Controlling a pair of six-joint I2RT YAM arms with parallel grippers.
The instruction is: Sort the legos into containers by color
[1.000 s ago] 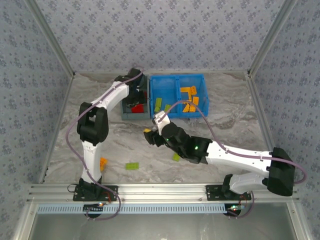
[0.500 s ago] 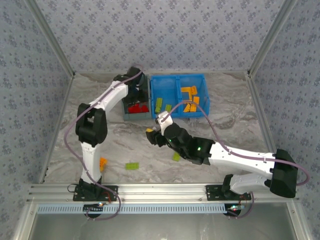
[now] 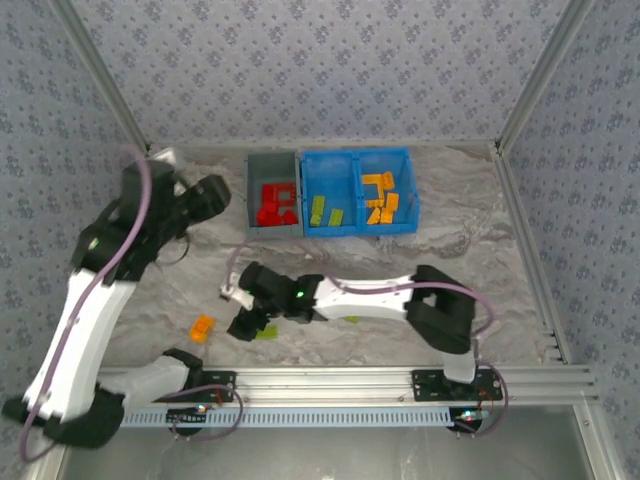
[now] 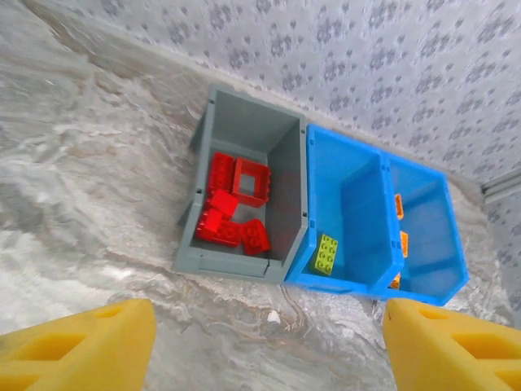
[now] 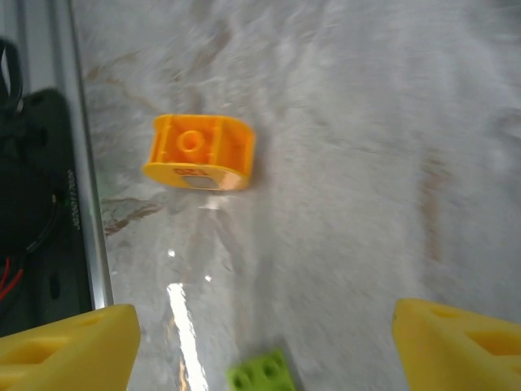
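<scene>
The grey bin (image 3: 249, 195) holds several red legos (image 3: 275, 205); my left wrist view looks down on them (image 4: 232, 204) inside its walls (image 4: 252, 130). Joined to it, the blue pair (image 3: 355, 153) holds lime green legos (image 3: 325, 210) in one compartment and orange legos (image 3: 380, 195) in the other. My left gripper (image 3: 222, 193) hangs open and empty to the left of the grey bin (image 4: 269, 350). At the front left my right gripper (image 3: 245, 322) is open and empty (image 5: 262, 326). An orange lego (image 3: 203, 327) (image 5: 199, 152) lies ahead of it and a green lego (image 3: 265, 332) (image 5: 264, 376) between its fingers' line.
The right forearm (image 3: 360, 297) stretches across the front middle of the table. The aluminium front rail (image 3: 320, 380) runs just in front of the loose legos, and its edge (image 5: 81, 163) shows close to the orange one. Patterned walls close in the back and sides.
My left gripper has pulled away from the grey bin to the left and opened. My right gripper has swung from mid-table to the front left and opened wider.
</scene>
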